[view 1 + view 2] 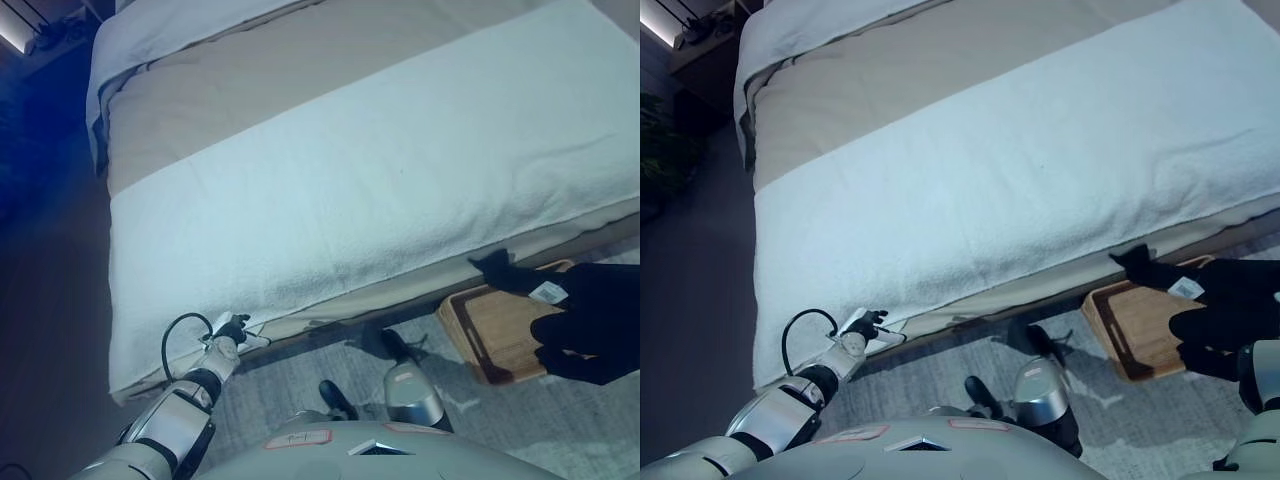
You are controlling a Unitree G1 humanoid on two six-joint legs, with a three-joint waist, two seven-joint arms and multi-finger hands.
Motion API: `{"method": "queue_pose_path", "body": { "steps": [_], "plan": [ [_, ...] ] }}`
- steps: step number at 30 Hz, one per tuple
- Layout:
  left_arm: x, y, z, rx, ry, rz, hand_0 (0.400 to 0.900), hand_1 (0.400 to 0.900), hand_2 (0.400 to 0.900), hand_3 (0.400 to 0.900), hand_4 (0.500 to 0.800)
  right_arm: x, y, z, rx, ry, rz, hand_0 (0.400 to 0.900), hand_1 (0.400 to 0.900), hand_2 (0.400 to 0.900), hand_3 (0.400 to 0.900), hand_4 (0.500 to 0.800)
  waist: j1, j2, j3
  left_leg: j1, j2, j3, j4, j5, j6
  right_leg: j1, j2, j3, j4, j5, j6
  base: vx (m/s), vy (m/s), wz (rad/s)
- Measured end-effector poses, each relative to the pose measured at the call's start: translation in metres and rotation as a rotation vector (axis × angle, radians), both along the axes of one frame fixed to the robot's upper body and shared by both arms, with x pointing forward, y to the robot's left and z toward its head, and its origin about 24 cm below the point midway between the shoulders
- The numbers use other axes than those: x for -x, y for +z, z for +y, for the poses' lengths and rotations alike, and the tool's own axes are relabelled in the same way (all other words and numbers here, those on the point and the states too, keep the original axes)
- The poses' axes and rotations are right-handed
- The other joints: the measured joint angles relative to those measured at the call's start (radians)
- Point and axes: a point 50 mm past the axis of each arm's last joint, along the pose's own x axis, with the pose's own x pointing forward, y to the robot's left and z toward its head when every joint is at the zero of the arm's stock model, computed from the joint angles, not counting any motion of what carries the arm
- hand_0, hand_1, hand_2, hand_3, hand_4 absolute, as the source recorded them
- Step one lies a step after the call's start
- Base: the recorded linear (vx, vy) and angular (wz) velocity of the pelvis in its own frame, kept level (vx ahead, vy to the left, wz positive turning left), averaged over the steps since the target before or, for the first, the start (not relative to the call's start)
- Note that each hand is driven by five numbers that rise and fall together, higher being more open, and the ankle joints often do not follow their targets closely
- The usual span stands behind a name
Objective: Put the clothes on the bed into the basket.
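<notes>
Holding a black garment [590, 320] over the wooden basket [495, 330] at the foot side of the bed [380, 180]. Right hand not seen itself, hidden inside the dark cloth at the right edge; impossible to tell whether closed around it or only carrying it. Only the right forearm visible in the right eye view, just under the cloth. Garment hanging in a bunch, one pointed corner reaching toward the bed, a white label showing on top; lower part seems to touch or overlap the basket's far rim, but hard to be sure. Basket standing on the grey floor just beside the bed, partly covered by the cloth.

Left hand [228, 335] low at the bed's edge, well apart from the garment, fingers relaxed and holding nothing, near the white blanket [400, 170].

No other clothes visible on the bed, so probably the last piece.

Risks from here: releasing too early, with most of the cloth beyond the rim, and the garment sliding to the floor; cloth catching on the fingers and being lifted out again; pushing the light basket away when lowering.
</notes>
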Motion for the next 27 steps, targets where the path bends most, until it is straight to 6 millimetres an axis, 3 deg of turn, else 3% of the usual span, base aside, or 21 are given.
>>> {"method": "queue_pose_path", "body": {
  "steps": [6, 12, 15, 17, 18, 21, 23, 27],
  "plan": [
    [-0.007, 0.003, -0.004, 0.007, -0.006, -0.017, 0.9, 0.9, 0.9, 0.9, 0.8, -0.019, 0.004, 0.008, -0.004, 0.102, -0.072, 0.9, 0.9, 0.9, 0.9, 0.8, 0.003, -0.009, 0.015, -0.001, 0.0, -0.001, 0.0, -0.001, -0.001, 0.0, 0.0, -0.001, 0.0, 0.0, 0.0, 0.0, -0.012, -0.03],
    [-0.006, 0.002, -0.004, 0.018, 0.003, -0.009, 0.9, 0.9, 0.9, 0.9, 0.8, -0.021, -0.006, 0.015, -0.036, 0.157, -0.07, 0.9, 0.9, 0.9, 0.9, 0.8, 0.002, -0.043, 0.04, 0.002, -0.004, 0.0, 0.0, -0.001, 0.0, 0.002, 0.002, 0.0, 0.001, 0.004, -0.005, -0.01, -0.008, -0.04],
    [-0.006, 0.002, -0.002, 0.023, 0.021, -0.009, 0.9, 0.9, 0.9, 0.9, 0.8, -0.023, -0.023, 0.027, -0.077, 0.198, -0.075, 0.9, 0.9, 0.9, 0.9, 0.8, 0.0, -0.063, 0.051, 0.01, -0.003, 0.004, 0.001, -0.002, 0.0, 0.007, 0.005, 0.003, 0.003, 0.004, -0.005, -0.01, 0.004, -0.06],
    [-0.007, 0.003, -0.002, 0.023, 0.023, -0.008, 0.9, 0.9, 0.9, 0.9, 0.8, -0.025, -0.049, 0.045, -0.143, 0.206, -0.07, 0.9, 0.9, 0.9, 0.9, 0.8, 0.003, -0.082, 0.061, 0.024, -0.003, 0.005, 0.011, -0.005, -0.003, 0.012, 0.01, 0.012, 0.013, 0.006, -0.005, -0.03, 0.009, -0.58],
    [-0.006, 0.003, -0.001, 0.025, 0.032, -0.011, 0.9, 0.9, 0.9, 0.9, 0.8, -0.026, -0.063, 0.056, -0.191, 0.21, -0.07, 0.9, 0.9, 0.9, 0.9, 0.8, 0.008, -0.092, 0.068, 0.037, -0.004, -0.019, 0.013, -0.01, -0.002, 0.013, 0.018, 0.021, 0.028, 0.007, -0.006, -0.04, 0.005, -0.73],
    [-0.005, 0.003, 0.005, 0.034, 0.093, -0.019, 0.9, 0.9, 0.9, 0.9, 0.8, -0.029, -0.101, 0.093, -0.353, 0.214, -0.112, 0.9, 0.9, 0.9, 0.9, 0.8, 0.054, -0.117, 0.082, 0.108, -0.036, -0.232, 0.014, -0.066, 0.005, 0.022, 0.048, 0.096, 0.07, 0.007, -0.006, -0.06, 0.056, -0.63],
    [-0.006, 0.005, 0.012, 0.027, 0.124, -0.034, 0.9, 0.9, 0.9, 0.9, 0.8, -0.02, -0.128, 0.116, -0.461, 0.189, -0.132, 0.9, 0.9, 0.9, 0.9, 0.8, 0.063, -0.141, 0.084, 0.14, -0.068, -0.35, 0.038, -0.101, 0.022, 0.038, 0.055, 0.116, 0.093, 0.002, -0.002, -0.14, 0.123, -0.24],
    [-0.009, 0.008, 0.018, 0.007, 0.123, -0.047, 0.9, 0.9, 0.9, 0.9, 0.8, 0.016, -0.161, 0.132, -0.589, 0.054, -0.142, 0.9, 0.9, 0.9, 0.9, 0.8, 0.06, -0.185, 0.061, 0.167, -0.103, -0.359, 0.039, -0.109, 0.055, 0.056, 0.031, 0.135, 0.096, -0.011, 0.016, -0.27, 0.21, -0.28]
  ]
}}
